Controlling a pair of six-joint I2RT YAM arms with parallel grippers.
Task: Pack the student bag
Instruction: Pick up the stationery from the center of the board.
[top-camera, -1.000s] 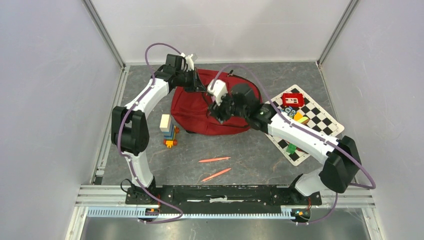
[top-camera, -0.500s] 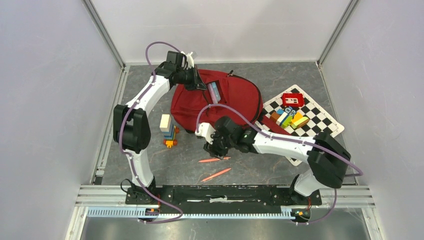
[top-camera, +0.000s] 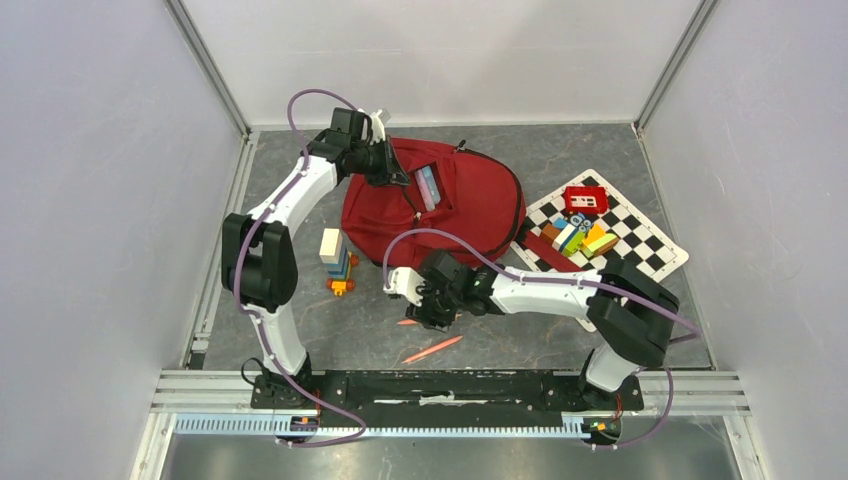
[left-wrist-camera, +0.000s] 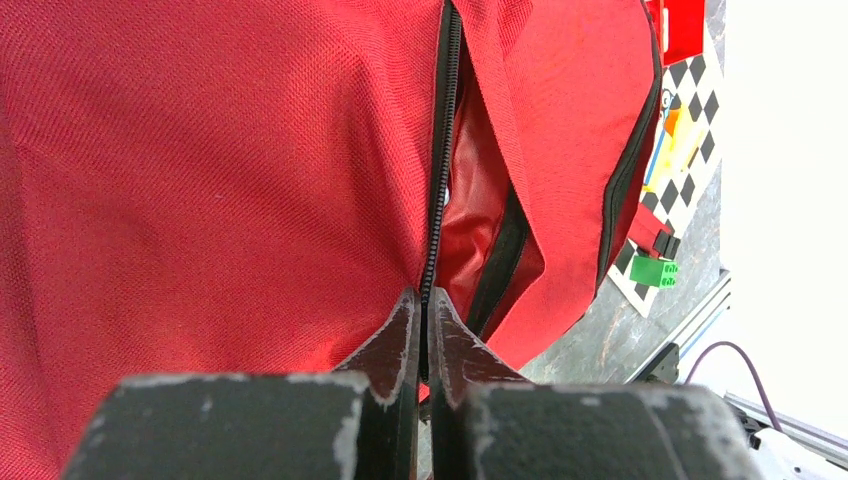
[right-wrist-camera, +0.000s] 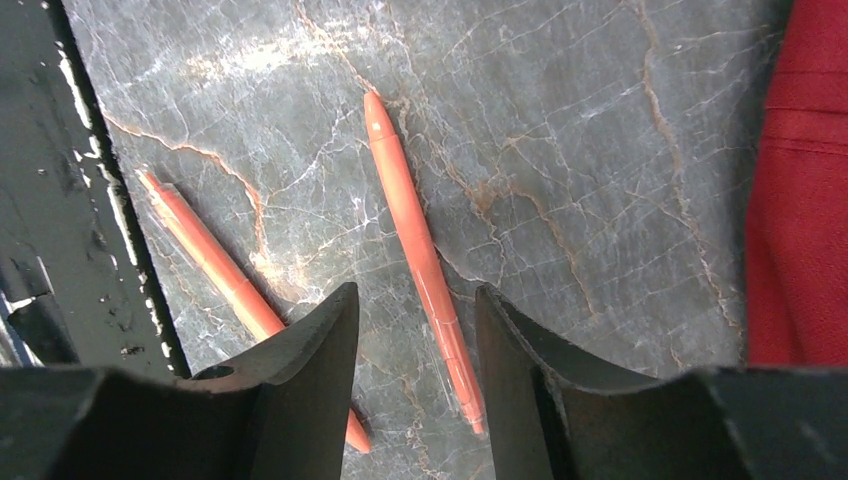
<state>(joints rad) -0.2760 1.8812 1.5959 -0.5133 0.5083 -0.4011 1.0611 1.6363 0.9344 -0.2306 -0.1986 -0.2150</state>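
The student bag (top-camera: 470, 215), a dark red backpack, lies at the back middle of the table. Its front pocket gapes, and a blue-and-pink item (top-camera: 428, 187) shows inside. My left gripper (top-camera: 397, 176) is shut on the pocket's zip edge (left-wrist-camera: 440, 180), holding it up; its fingertips (left-wrist-camera: 405, 325) pinch the black zip teeth. In front of the bag, my right gripper (right-wrist-camera: 415, 295) stands open, low over an orange pen (right-wrist-camera: 418, 250) that lies on the table between its fingers. A second orange pen (right-wrist-camera: 205, 255) lies just in front of it (top-camera: 433, 349).
A checkered mat (top-camera: 640, 245) at the right carries a small red box (top-camera: 584, 199) and several coloured blocks (top-camera: 575, 237). A stack of coloured blocks (top-camera: 337, 262) stands left of the bag. A green block (left-wrist-camera: 654, 271) sits at the mat's edge. Walls close in the sides.
My right arm has swung from the bag's pocket down to the front, over the pens, with its jaws slightly narrower. The blue-and-pink item now shows in the pocket. The left arm held still.
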